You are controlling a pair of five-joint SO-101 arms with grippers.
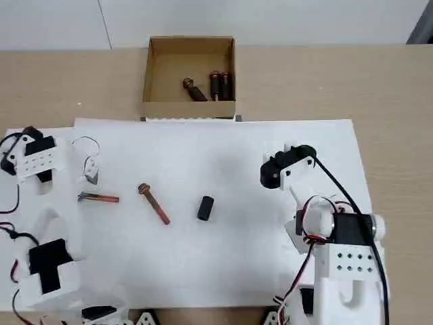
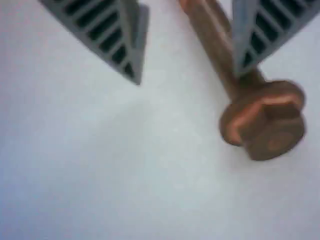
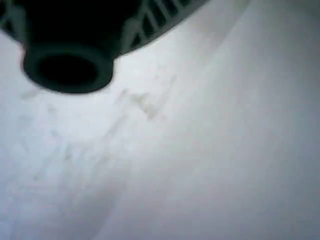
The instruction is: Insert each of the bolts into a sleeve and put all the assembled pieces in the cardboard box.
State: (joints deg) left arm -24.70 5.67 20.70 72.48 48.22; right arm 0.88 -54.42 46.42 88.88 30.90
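Bolt pick-up in hand. Left gripper stands released, the bolt shank between its jaws, upper right of frame. Right gripper grasps a sleeve, upper left. Next, as judged: clench on shank, lift, align with sleeve bore.

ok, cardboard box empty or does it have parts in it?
Not empty. Three brown bolt pieces lie inside the cardboard box, by the wall nearest the arms. Whether each is fully sleeved, cannot tell.

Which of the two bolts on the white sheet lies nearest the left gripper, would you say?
The level bolt at the left of the white sheet, beside the left gripper; the slanted bolt lies nearer the middle.
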